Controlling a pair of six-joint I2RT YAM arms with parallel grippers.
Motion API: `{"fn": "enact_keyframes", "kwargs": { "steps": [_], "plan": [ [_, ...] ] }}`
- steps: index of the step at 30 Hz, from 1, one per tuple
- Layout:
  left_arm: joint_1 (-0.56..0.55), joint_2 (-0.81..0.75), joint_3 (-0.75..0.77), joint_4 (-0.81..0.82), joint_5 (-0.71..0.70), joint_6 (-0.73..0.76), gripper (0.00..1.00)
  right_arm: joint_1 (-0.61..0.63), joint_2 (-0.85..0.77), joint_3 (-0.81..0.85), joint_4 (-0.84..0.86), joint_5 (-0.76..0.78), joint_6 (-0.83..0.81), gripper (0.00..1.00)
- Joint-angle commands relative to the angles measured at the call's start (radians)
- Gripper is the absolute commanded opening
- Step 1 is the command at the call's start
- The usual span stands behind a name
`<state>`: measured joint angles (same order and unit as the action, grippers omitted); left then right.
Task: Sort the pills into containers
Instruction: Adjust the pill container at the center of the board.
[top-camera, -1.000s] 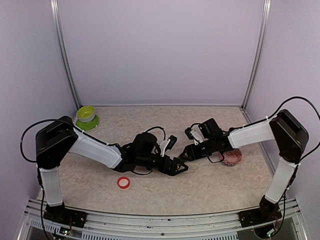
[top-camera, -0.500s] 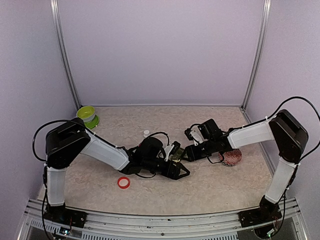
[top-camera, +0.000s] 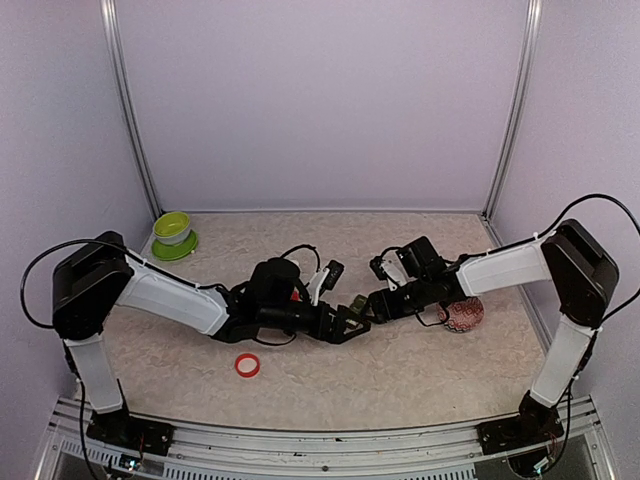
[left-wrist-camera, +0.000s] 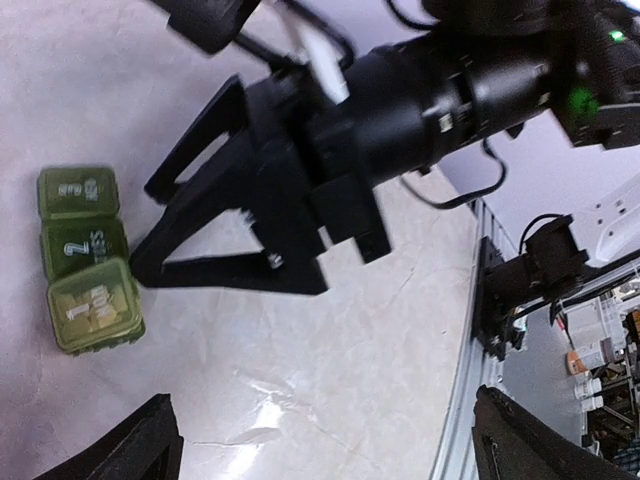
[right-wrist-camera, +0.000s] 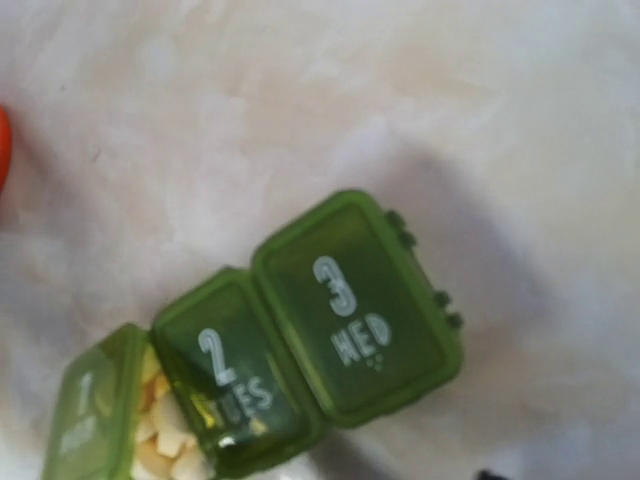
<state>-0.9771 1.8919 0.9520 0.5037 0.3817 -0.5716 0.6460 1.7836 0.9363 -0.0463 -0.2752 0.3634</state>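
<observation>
Lids of the containers (right-wrist-camera: 300, 350) read "3 WED" and "2 TUES". The end lid shows "1"; the word under it is blurred in the right wrist view and reads "MON" in the left wrist view.

Left arm (top-camera: 170, 300) is stretched low toward mid-table. Left gripper (left-wrist-camera: 320, 400) is released, its fingers wide apart with nothing between them. Right arm (top-camera: 500, 270) reaches in low from the right. Right gripper (left-wrist-camera: 143, 232) is spread in a V beside the row, lower tip right by boxes 1 and 2; cannot tell if it touches.

Containers are three translucent dark green boxes joined in a row, lying on the marbled table (top-camera: 420, 370) between the two gripper heads. Pale pills (right-wrist-camera: 165, 440) show at box 1. A red ring (top-camera: 247, 365) lies near the left arm, and a lime-green bowl (top-camera: 173, 232) sits in the back-left corner.
</observation>
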Motion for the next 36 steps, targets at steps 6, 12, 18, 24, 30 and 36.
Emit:
{"fn": "enact_keyframes", "kwargs": {
  "steps": [6,12,18,24,30,36],
  "plan": [
    [0.031,-0.080,-0.016,-0.033,-0.173,-0.005,0.99,0.009,-0.099,-0.029,0.020,-0.040,0.118,0.80],
    [0.061,0.022,0.036,-0.034,-0.171,-0.002,0.99,0.009,-0.121,-0.115,0.155,-0.094,0.268,0.77],
    [0.083,0.092,0.079,-0.047,-0.162,0.002,0.95,0.017,-0.079,-0.168,0.303,-0.141,0.410,0.67],
    [0.096,0.100,0.071,-0.044,-0.159,0.013,0.91,0.036,-0.027,-0.177,0.401,-0.171,0.490,0.66],
    [0.101,0.129,0.075,-0.034,-0.141,0.013,0.84,0.050,0.005,-0.155,0.404,-0.157,0.512,0.66],
    [0.105,0.160,0.087,-0.034,-0.129,0.015,0.81,0.052,0.027,-0.160,0.402,-0.133,0.514,0.55]
  ]
}}
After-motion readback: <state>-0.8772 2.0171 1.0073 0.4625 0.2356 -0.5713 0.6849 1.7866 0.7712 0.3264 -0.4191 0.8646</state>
